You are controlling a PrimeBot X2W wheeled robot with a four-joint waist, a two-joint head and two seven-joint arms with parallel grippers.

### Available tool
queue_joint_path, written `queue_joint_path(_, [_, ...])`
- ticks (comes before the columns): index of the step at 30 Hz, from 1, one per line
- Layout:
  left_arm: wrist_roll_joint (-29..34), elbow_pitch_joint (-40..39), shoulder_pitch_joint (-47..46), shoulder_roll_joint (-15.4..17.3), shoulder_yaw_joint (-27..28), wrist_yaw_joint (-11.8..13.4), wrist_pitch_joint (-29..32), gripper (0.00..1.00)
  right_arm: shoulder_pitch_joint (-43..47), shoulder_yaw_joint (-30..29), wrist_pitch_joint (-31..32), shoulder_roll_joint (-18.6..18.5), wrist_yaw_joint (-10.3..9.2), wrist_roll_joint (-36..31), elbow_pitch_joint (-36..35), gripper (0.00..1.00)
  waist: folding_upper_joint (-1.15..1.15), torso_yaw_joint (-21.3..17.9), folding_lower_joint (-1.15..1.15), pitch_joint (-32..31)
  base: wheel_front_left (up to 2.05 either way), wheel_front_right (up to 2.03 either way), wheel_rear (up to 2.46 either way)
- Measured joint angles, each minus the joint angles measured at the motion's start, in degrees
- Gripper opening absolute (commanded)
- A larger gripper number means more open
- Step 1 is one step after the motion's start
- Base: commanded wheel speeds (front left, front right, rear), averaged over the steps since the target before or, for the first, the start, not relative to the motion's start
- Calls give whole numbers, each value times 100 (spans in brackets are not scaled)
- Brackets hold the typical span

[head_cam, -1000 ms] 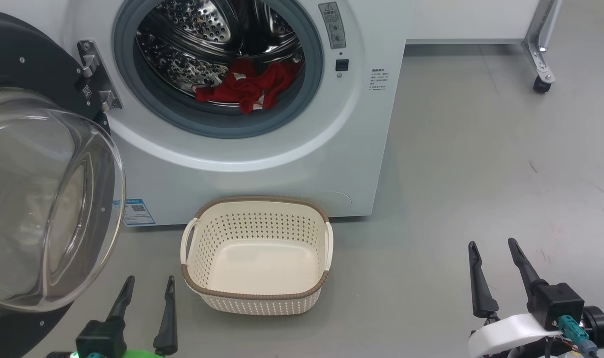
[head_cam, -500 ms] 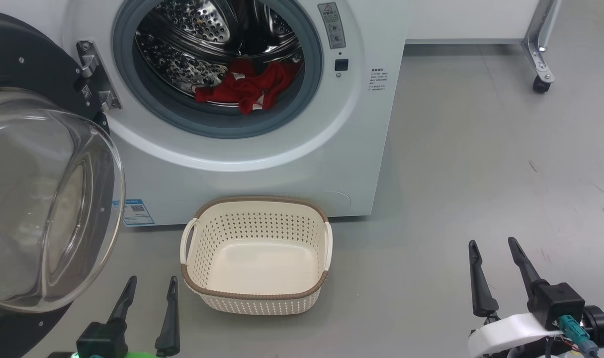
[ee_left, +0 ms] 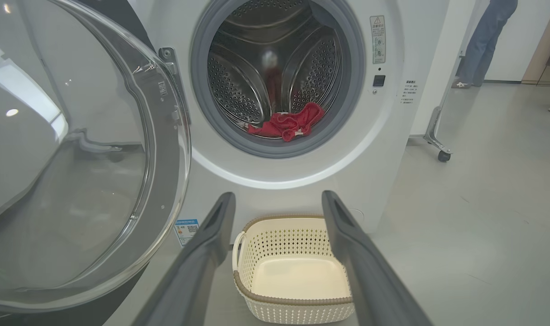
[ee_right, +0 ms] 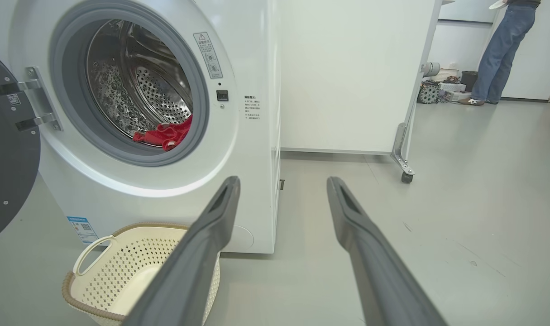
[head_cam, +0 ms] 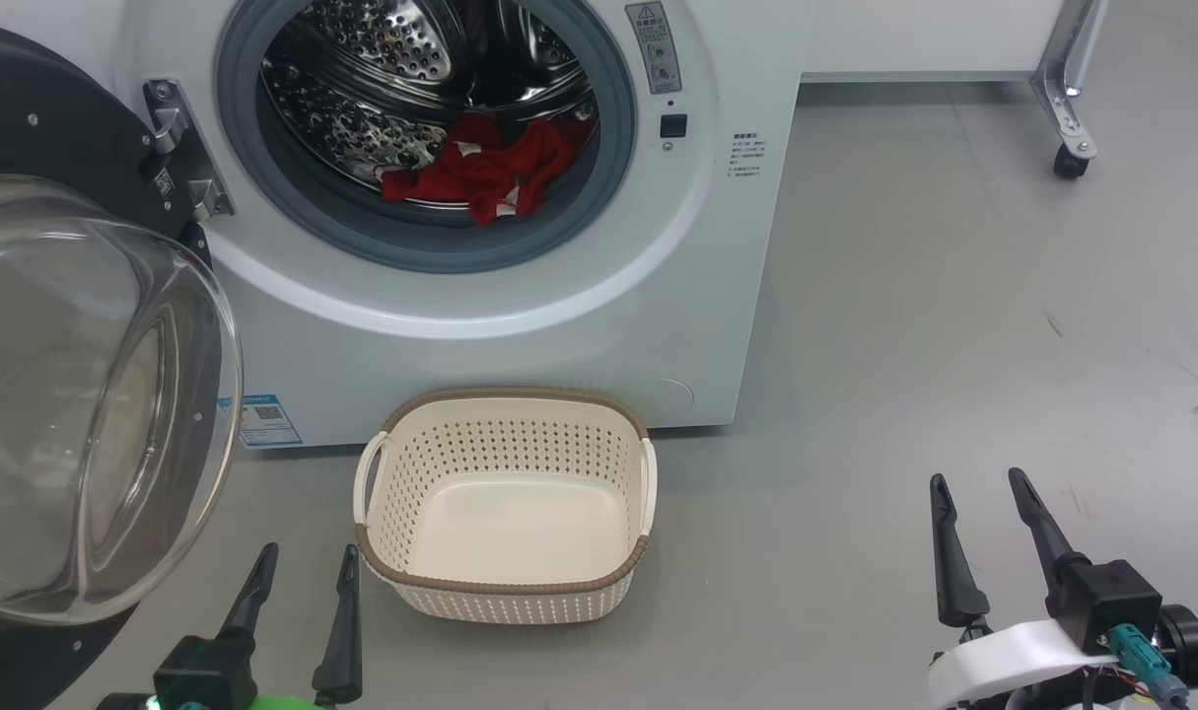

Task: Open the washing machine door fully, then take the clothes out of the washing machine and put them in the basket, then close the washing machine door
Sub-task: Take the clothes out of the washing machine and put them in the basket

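Fronting washing machine (head_cam: 520,345): grey flr (head_cam: 953,296)

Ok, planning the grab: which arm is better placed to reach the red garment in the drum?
Probably left: the left gripper looks straight at the soft red fabric clothes, centred between its open fingers; the right gripper sits right of the big white washing machine.
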Motion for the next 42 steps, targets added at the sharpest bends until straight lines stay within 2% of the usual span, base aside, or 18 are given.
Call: queue_joint_path(42, [46,-41,0,2,-7,51,29,100,0,-24,0,7,5,1,-2,100,0,31,0,20,94,-94,0])
